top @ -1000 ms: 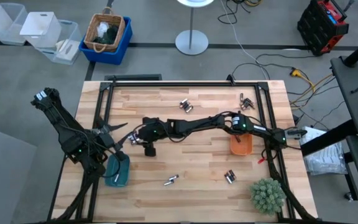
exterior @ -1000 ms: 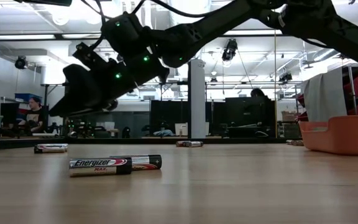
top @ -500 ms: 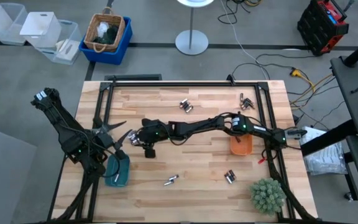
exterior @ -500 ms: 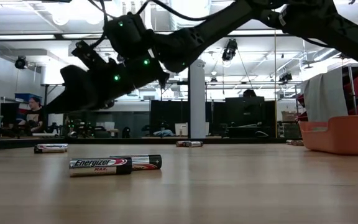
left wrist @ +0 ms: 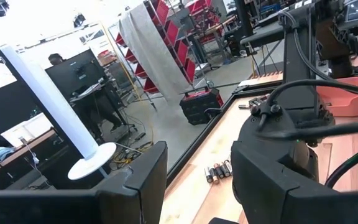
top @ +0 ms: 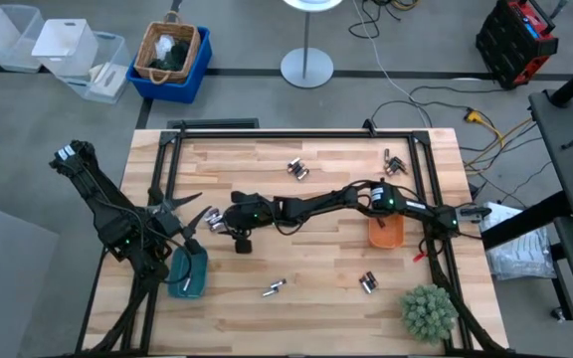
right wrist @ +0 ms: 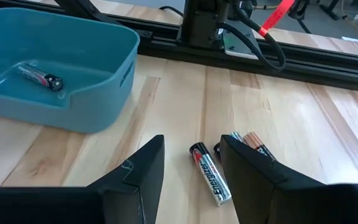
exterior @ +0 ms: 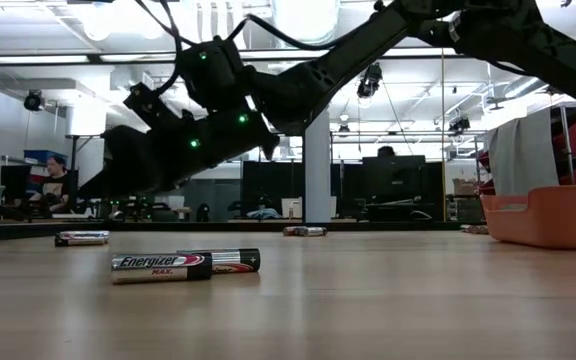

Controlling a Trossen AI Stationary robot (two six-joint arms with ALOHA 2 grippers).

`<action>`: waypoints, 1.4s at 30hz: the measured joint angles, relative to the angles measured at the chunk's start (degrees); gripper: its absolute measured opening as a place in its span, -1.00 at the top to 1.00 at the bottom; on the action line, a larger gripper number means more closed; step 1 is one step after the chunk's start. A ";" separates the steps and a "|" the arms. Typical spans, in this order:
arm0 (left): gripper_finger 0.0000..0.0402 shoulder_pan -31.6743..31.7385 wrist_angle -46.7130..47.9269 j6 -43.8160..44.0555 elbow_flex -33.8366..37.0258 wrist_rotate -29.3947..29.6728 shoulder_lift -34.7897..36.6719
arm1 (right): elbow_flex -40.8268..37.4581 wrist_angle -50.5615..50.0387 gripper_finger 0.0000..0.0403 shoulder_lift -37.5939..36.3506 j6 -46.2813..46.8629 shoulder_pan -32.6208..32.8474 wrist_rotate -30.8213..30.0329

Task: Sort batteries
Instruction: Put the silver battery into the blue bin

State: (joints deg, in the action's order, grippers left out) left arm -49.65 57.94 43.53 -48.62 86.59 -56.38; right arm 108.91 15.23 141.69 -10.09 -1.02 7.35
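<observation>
My right gripper (right wrist: 188, 165) hangs spread wide over a few AA batteries (right wrist: 211, 170) on the table, with the teal tray (right wrist: 98, 68) at my ten o'clock. They look small, hard, slick and prone to rolling; I'd pinch one mid-barrel. My left gripper (left wrist: 194, 177) waits, fingers parted.

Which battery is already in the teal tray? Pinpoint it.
The single battery lying on the floor of the teal tray; the other batteries in the right wrist view lie on the bare wood beyond the right gripper.
</observation>
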 joint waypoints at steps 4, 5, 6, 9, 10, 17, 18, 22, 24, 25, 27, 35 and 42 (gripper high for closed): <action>0.22 0.00 0.00 0.00 0.00 -0.02 -0.17 | 0.17 -0.68 0.22 -0.36 -0.89 0.04 0.00; 0.22 0.00 -0.01 0.00 0.00 -0.02 -0.19 | 0.24 -0.57 0.22 -0.56 -1.34 0.12 -0.02; 0.22 0.00 -0.02 0.00 0.00 -0.06 -0.20 | 0.27 -1.31 0.22 -1.02 -1.67 0.17 -0.02; 0.22 0.00 -0.18 0.08 0.00 -0.11 -0.20 | 0.29 -6.88 0.26 -3.15 -2.93 0.26 -0.02; 0.22 0.00 -0.30 0.26 0.00 -0.27 -0.25 | 0.29 -9.30 0.27 -3.99 -2.97 0.26 -0.02; 0.22 0.00 -0.52 0.46 0.00 -0.57 -0.38 | 0.29 -29.23 0.39 -11.80 -1.04 1.50 -0.04; 0.22 0.00 -0.53 0.46 0.00 -0.57 -0.40 | 0.29 -31.63 0.40 -12.63 -0.69 2.01 -0.04; 0.22 0.00 -0.55 0.46 0.00 -0.56 -0.42 | 0.19 -39.28 0.47 -15.67 -0.41 4.18 0.09; 0.22 0.00 -0.55 0.44 0.00 -0.55 -0.42 | 0.21 -40.36 0.49 -16.40 -0.41 5.12 0.13; 0.22 0.00 -0.55 0.44 0.00 -0.55 -0.42 | 0.21 -40.56 0.51 -16.82 -0.42 5.49 0.12; 0.22 0.00 -0.57 0.45 0.00 -0.55 -0.42 | 0.21 -40.43 0.53 -16.94 -0.58 6.17 -0.36; 0.22 0.00 -2.30 0.45 0.00 -2.95 -0.40 | 0.18 -41.61 0.57 -16.52 -1.96 7.04 -8.41; 0.22 0.00 -2.51 0.48 0.00 -5.11 -0.42 | 0.18 -46.94 0.52 -16.62 -4.07 6.45 -18.55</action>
State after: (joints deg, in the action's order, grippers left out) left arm -49.65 55.43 44.01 -48.62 81.47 -56.80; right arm 109.10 -31.72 125.06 -14.16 5.44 -11.19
